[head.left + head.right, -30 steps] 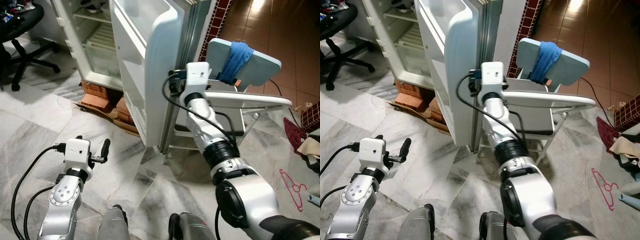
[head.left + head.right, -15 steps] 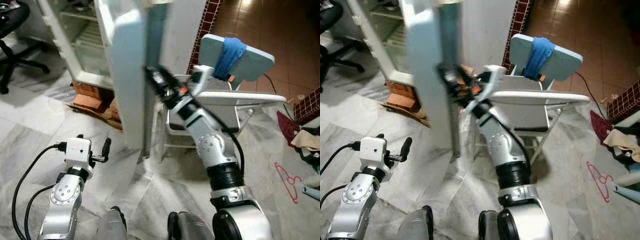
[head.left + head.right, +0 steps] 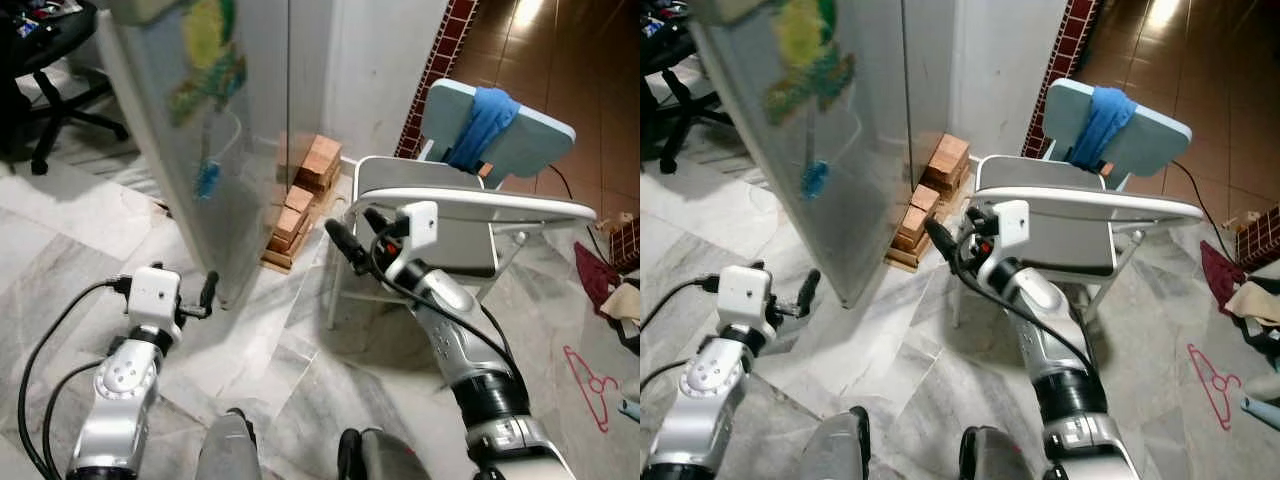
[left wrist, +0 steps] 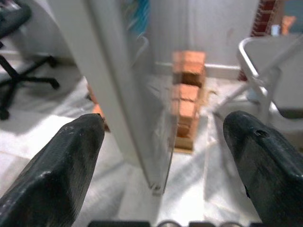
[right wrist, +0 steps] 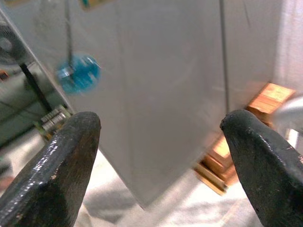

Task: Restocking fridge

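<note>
Grey fridge door (image 3: 190,130) stands ahead, stickers on it, blurred. My right gripper (image 3: 350,235) spread wide, empty, beside the folding chair (image 3: 470,205). My left gripper (image 3: 205,295) splayed, empty, near the door's bottom edge. Bricks (image 3: 300,195) behind.

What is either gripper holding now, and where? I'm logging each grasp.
Nothing. The right gripper and left gripper are both open, apart from the fridge door.
</note>
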